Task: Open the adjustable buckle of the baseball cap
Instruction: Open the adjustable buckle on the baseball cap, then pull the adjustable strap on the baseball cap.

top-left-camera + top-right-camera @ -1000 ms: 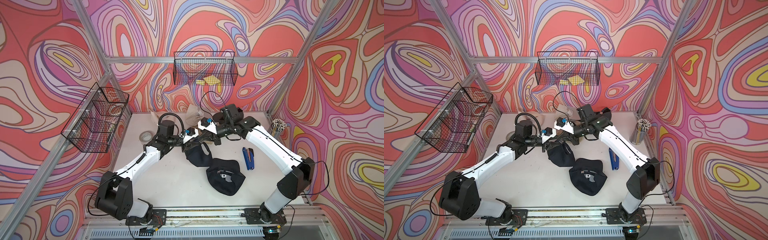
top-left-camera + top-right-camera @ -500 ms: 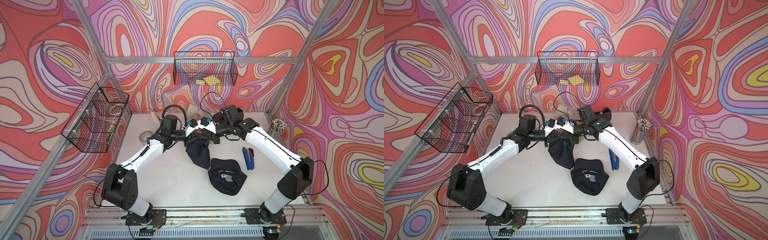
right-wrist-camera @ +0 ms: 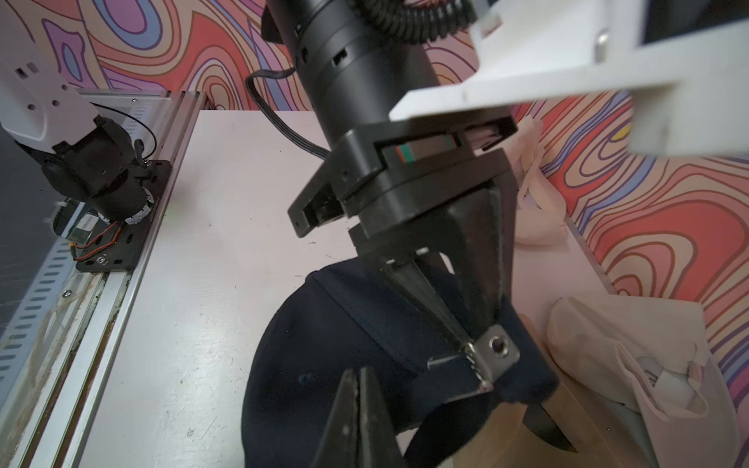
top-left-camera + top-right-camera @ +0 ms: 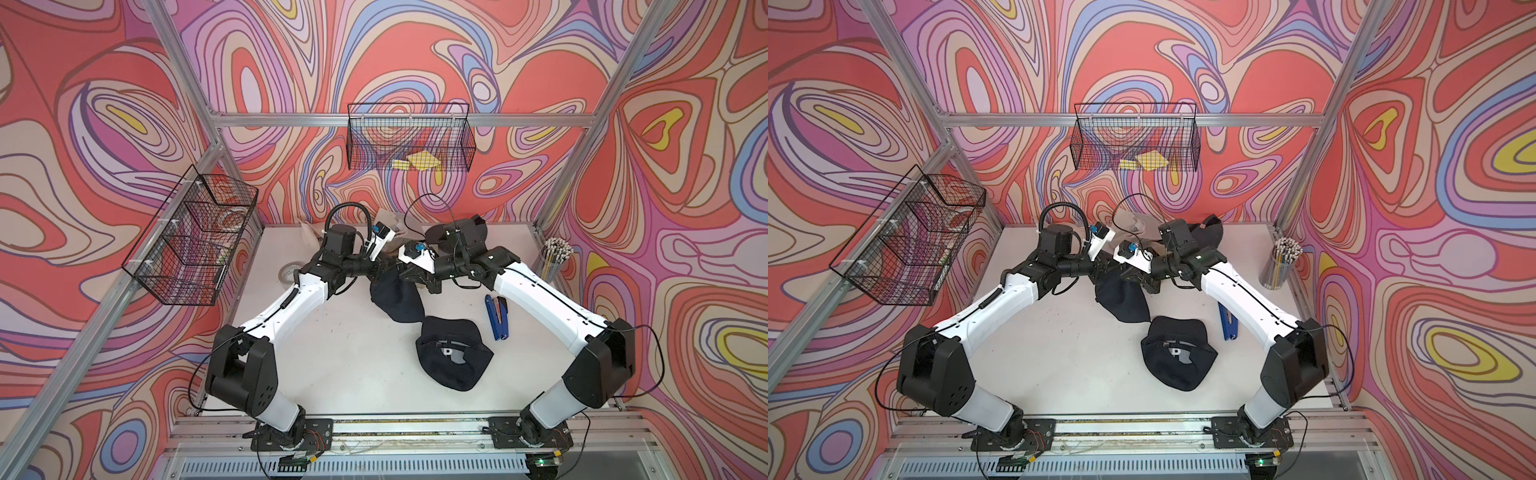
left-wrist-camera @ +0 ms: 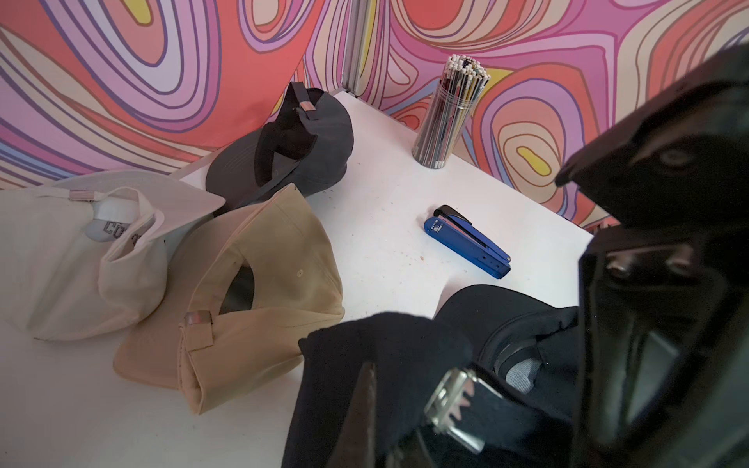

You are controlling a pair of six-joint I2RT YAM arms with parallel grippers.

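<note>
Left gripper point(image 3: 478, 364) clamped on silver metal buckle point(image 3: 497, 349) of dark navy fabric baseball cap point(image 3: 324, 364). Right gripper point(image 3: 358, 379) just beside the buckle, jaws pinched together; any grasp cannot be told.

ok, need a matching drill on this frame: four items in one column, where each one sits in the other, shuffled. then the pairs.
Things
1. navy fabric baseball cap with a silver metal buckle
2. second navy fabric cap, white patch showing
3. long blue stapler
4. yellow paper notes

Places
A. in the black wire basket on the back wall
B. on the white table, tight alongside the right forearm
C. pinched at that buckle by the left gripper
D. loose on the table, nearest the front aluminium rail

Pairs: 1-C, 2-D, 3-B, 4-A
</note>
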